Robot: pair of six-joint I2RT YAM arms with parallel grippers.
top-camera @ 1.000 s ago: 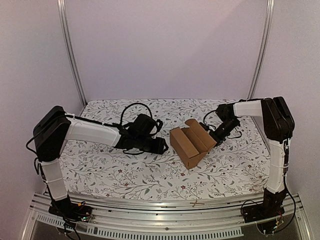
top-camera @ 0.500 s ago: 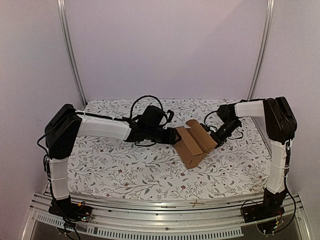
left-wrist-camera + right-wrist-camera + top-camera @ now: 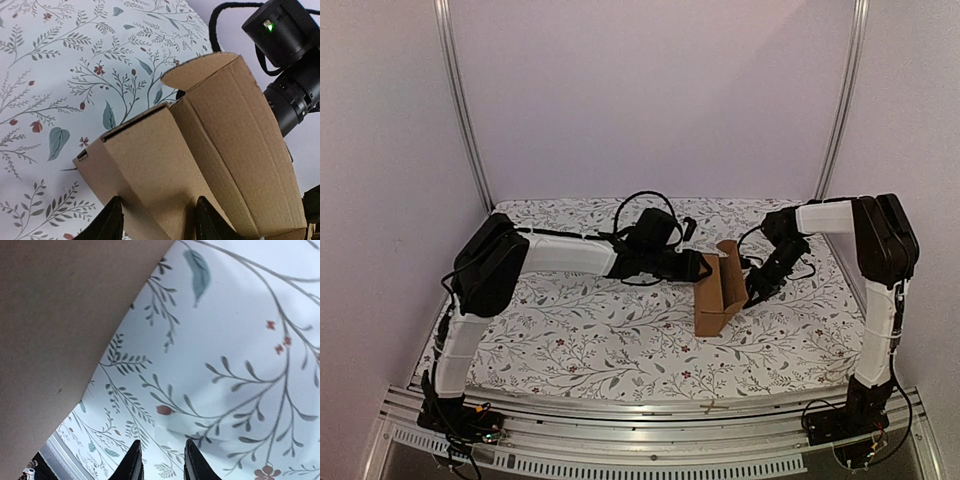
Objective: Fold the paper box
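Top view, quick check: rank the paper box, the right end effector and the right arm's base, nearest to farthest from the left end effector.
From the left end effector:
1. paper box: directly at its fingertips, on its right side.
2. right end effector: just beyond the box, on the box's opposite side.
3. right arm's base: far off, at the bottom right of the view.

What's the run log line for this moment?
paper box: partly folded, upright on floral tablecloth | left gripper: open, at box edge | right gripper: open, empty, beside box
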